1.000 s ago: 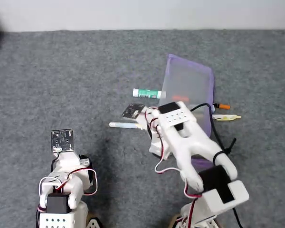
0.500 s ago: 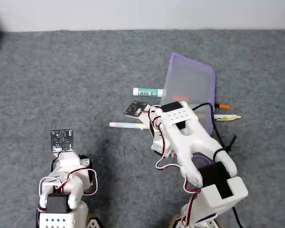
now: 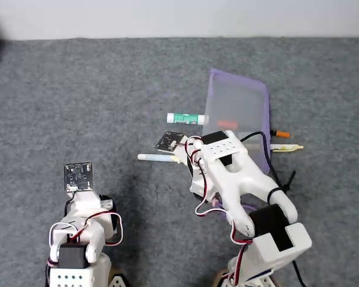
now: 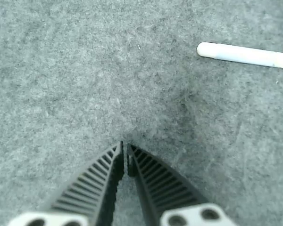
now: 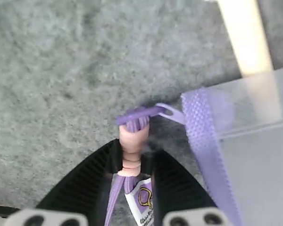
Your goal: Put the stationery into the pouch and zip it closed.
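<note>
A translucent purple pouch (image 3: 238,110) lies flat at centre right, with an orange item under it. My right arm (image 3: 227,164) reaches over its near left corner. My right gripper (image 5: 130,150) is shut on the zip's pull cord (image 5: 132,134), a purple cord with a pink bead, next to the purple zip tab (image 5: 144,113) at the pouch (image 5: 247,146) corner. A green and white glue stick (image 3: 185,118) and a white pen (image 3: 157,157) lie left of the pouch. An orange-tipped pen (image 3: 279,134) and a cream pen (image 3: 285,147) lie at its right. My left gripper (image 4: 124,147) is shut and holds nothing, low over the carpet near the white pen (image 4: 245,55).
Grey carpet (image 3: 78,95) covers the whole table, with wide free room at the left and back. My left arm (image 3: 81,230) sits folded at the near left. A black cable (image 3: 274,170) trails along the right arm. A cream pen (image 5: 243,37) lies just beyond the pouch corner.
The pouch's far end swung slightly right and then back left and the right gripper closed on the zip pull. The left arm has not moved.
</note>
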You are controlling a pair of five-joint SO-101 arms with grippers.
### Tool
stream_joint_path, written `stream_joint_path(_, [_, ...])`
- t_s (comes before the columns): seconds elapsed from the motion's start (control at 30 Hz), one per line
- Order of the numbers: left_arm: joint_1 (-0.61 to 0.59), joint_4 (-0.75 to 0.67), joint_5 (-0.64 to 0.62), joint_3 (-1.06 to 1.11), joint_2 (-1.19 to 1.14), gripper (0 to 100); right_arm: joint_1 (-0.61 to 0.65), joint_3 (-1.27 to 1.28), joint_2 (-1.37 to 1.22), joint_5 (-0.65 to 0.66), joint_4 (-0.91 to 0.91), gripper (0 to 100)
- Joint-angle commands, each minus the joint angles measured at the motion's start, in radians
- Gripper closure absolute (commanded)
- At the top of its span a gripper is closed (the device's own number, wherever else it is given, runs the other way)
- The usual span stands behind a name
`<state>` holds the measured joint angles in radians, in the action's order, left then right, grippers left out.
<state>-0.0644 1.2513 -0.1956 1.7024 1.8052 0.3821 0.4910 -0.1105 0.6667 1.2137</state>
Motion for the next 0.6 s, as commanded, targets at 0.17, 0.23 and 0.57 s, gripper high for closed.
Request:
stream_joint_path(0.17, [-0.006,0.003,-0.012,-0.021,0.015,99,-0.012,-0.115,0.059,0.005,0.179,98.9])
stream_joint_path(0.23, [-0.006,0.003,-0.012,-0.021,0.015,99,-0.005,-0.118,0.124,-0.002,0.206,98.9])
stream_joint_path(0.57, [-0.006,0.003,-0.012,-0.021,0.015,99,-0.004,-0.114,0.515,-0.241,0.354,99.0])
